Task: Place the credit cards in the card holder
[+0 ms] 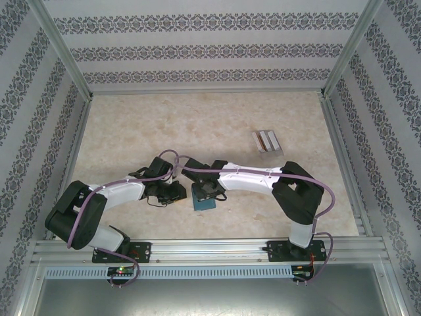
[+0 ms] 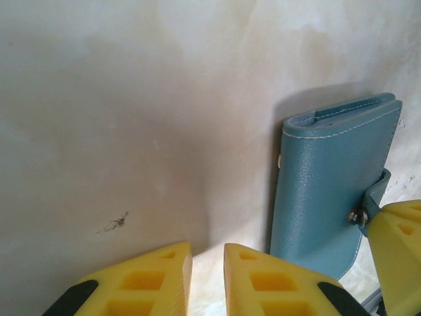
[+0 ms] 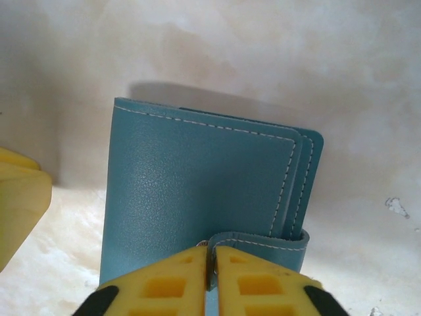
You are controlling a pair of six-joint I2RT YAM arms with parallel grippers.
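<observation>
The teal card holder (image 1: 204, 203) lies folded on the table between the two arms. My right gripper (image 1: 209, 191) is above it, and in the right wrist view my right gripper (image 3: 212, 251) is slightly open at the snap strap (image 3: 263, 245) that wraps the card holder (image 3: 197, 184) at its near edge. My left gripper (image 2: 207, 250) hovers low over bare table just left of the card holder (image 2: 325, 191), its jaws a narrow gap apart with nothing between them. The credit cards (image 1: 266, 141), pale grey, lie overlapped in a small striped patch at the far right.
Patterned walls and metal rails enclose the marble-look table (image 1: 197, 125). A right fingertip (image 2: 398, 243) shows at the holder's snap in the left wrist view, and a left fingertip (image 3: 20, 204) shows at the left edge of the right wrist view. A small dark scuff (image 2: 115, 222) marks the tabletop.
</observation>
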